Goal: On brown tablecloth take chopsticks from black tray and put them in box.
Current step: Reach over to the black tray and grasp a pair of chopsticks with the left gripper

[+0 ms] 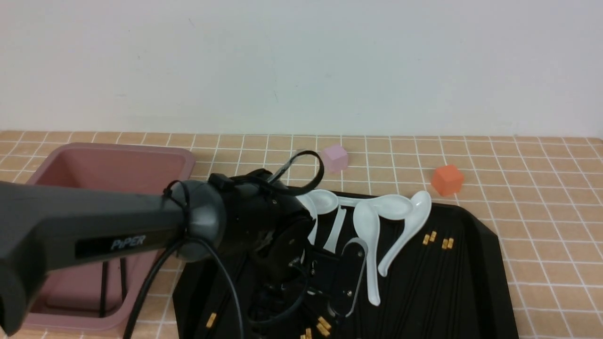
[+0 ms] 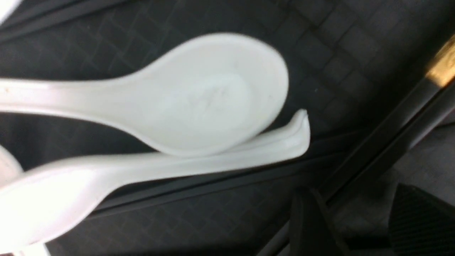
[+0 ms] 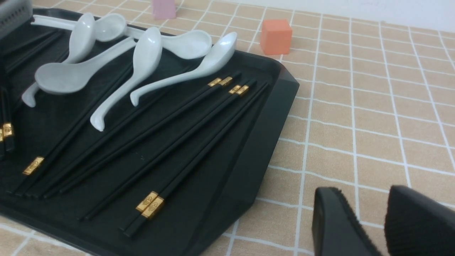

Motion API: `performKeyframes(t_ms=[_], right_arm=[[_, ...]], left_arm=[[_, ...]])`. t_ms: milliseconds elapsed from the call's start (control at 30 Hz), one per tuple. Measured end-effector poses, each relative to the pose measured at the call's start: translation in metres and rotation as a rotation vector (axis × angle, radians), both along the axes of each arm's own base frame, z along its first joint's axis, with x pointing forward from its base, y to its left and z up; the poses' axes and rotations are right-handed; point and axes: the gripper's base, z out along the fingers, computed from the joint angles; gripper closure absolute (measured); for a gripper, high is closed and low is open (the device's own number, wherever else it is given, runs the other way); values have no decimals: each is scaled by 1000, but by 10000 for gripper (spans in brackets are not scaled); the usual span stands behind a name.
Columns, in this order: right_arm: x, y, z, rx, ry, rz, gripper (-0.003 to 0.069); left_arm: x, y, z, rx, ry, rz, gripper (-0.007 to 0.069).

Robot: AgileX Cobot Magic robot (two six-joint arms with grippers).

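The black tray lies on the brown tablecloth. Several black chopsticks with gold bands lie in it beside white spoons. The pink box stands at the left; two chopsticks lean inside it. My left gripper hangs low over the tray's middle. In the left wrist view it is open, its fingers either side of a chopstick pair lying on the tray. My right gripper is open and empty over bare cloth beside the tray's edge.
A pink cube and an orange cube sit on the cloth behind the tray. The left arm spans across the box's front part. Two spoons lie right by the left gripper. A white wall stands behind.
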Motion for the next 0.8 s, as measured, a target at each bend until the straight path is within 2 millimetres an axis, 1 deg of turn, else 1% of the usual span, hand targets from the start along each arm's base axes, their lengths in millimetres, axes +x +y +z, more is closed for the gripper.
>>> performKeyframes(t_ms=[300,600,733,800], right_arm=[[0,0,0,0,0,0,419],[0,0,0,0,0,0,419],[0,0,0,0,0,0,419],[0,0,0,0,0,0,419]], left_arm=[[9,4,-4,-23,-15,22,301],[12,6,-7,-21,-10,32,301],[12,6,-7,-19,-12,25,316],[13,5,-7,-18,-19,7,343]])
